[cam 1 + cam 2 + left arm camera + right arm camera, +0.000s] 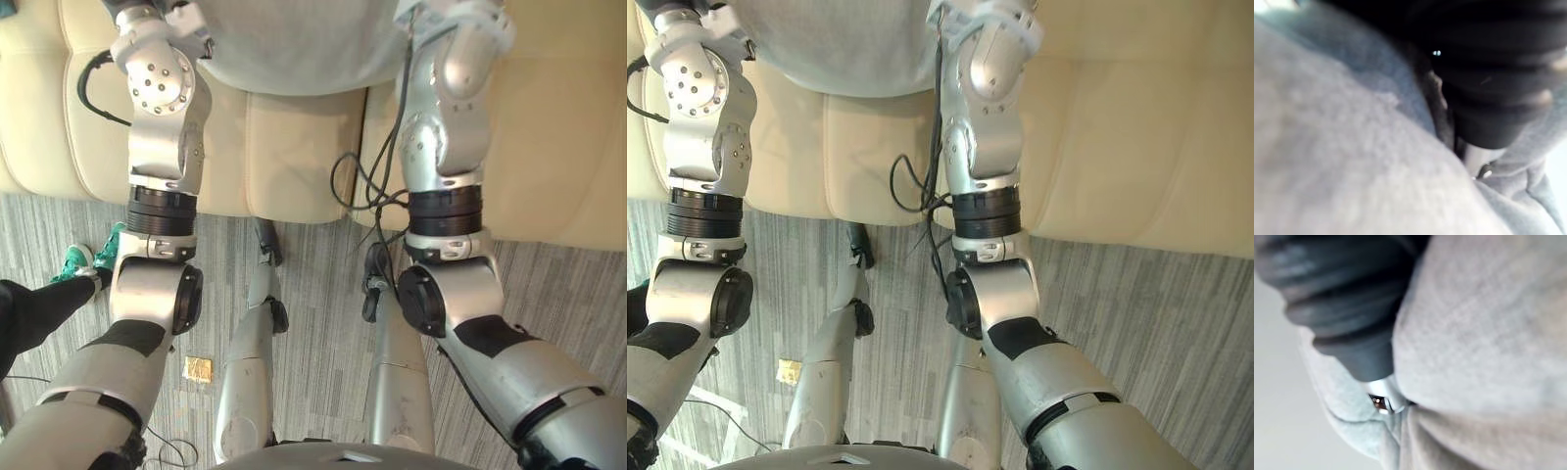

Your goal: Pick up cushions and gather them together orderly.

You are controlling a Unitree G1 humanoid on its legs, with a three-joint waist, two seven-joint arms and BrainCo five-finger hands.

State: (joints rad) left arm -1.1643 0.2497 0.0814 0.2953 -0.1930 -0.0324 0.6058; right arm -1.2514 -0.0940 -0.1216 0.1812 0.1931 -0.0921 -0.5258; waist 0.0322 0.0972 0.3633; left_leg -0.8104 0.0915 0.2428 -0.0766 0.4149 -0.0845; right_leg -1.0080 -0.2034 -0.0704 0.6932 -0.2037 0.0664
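Grey cushion (294, 44) over the seat of the cream sofa (294, 166), between the two arms; resting or already lifted, cannot tell. Looks soft, light and bulky, so likely to sag or fold if pinched at one corner. Fuzzy cloth should give good friction, with little risk of slipping. Nothing fragile here, so a firm squeeze seems safe. Best taken at two opposite sides and pressed inward. Both arms stretched forward, roughly parallel. Left hand (1488, 112) at the cushion's left edge and right hand (1356, 342) at its right edge, each pressed close into grey fabric. Cannot tell whether either hand is open or clamped on the cloth.
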